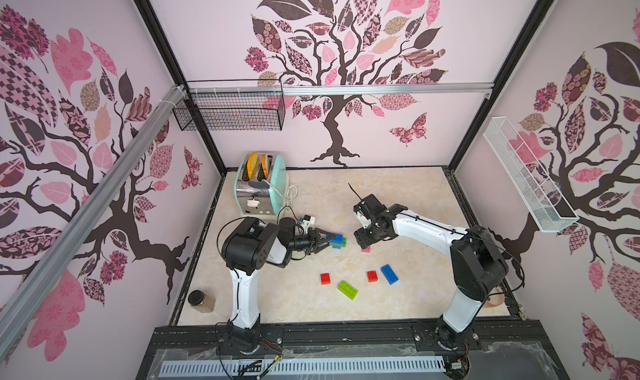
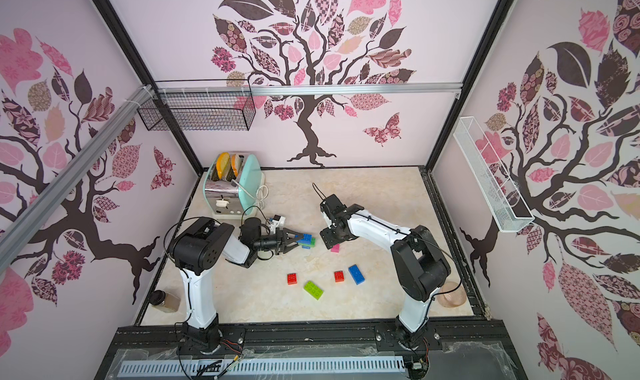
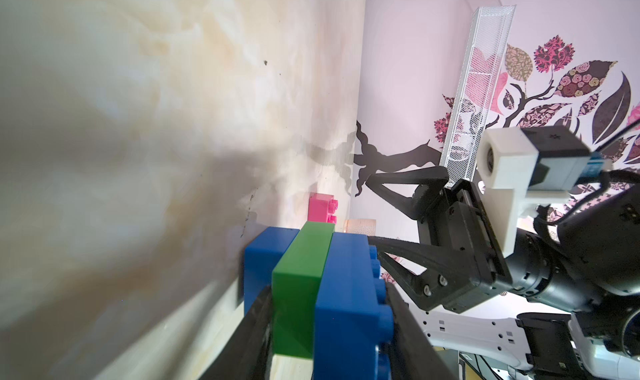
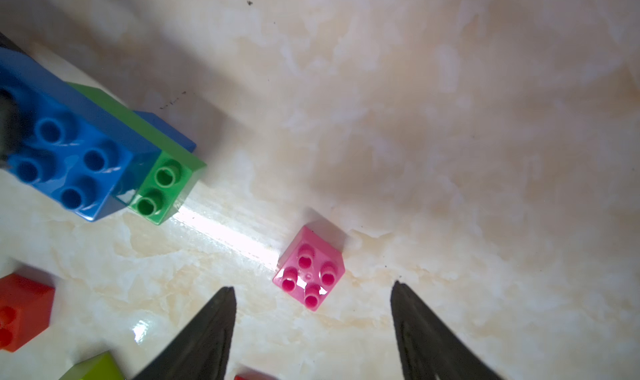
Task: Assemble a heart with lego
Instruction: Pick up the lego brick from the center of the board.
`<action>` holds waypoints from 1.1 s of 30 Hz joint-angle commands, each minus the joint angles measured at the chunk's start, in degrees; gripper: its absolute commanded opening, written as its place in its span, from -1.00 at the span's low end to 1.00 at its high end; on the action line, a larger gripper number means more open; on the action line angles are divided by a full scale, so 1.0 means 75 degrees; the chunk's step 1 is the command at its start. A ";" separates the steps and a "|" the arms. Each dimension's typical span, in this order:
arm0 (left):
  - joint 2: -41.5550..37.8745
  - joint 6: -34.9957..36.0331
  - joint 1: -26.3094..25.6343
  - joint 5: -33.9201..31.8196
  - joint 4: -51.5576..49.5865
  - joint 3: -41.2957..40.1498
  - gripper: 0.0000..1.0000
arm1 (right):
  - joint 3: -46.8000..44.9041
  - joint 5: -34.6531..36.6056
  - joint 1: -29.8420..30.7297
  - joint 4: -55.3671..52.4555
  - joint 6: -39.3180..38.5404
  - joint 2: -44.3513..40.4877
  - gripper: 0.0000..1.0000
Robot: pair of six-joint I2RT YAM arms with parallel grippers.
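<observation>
Slotted duct (image 1: 301,366) along the front edge. Marble-look table (image 1: 398,194); tree-decal walls. Left gripper (image 1: 329,241) clamped on the blue-green lego stack (image 1: 339,239), mid-table; I cannot tell whether it touches the top. Right gripper (image 4: 311,285) jaws spread wide over the pink brick (image 4: 309,267). Loose in front: left red (image 1: 325,278), lime (image 1: 347,289), right red (image 1: 372,276), blue (image 1: 389,274). Bowl (image 2: 452,293) half hidden behind my right arm.

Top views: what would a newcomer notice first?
The left gripper clamps a blue-green stack at the scene's centre. Beside it the right gripper hangs open over a pink brick. Red bricks, a lime brick and a blue brick lie loose nearer the arms' bases.
</observation>
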 commanded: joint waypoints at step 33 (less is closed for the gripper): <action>-0.0013 -0.0033 0.0029 -0.0028 0.0197 -0.0108 -0.36 | -0.0005 -0.0396 0.0016 0.0249 -0.0441 0.0603 -0.38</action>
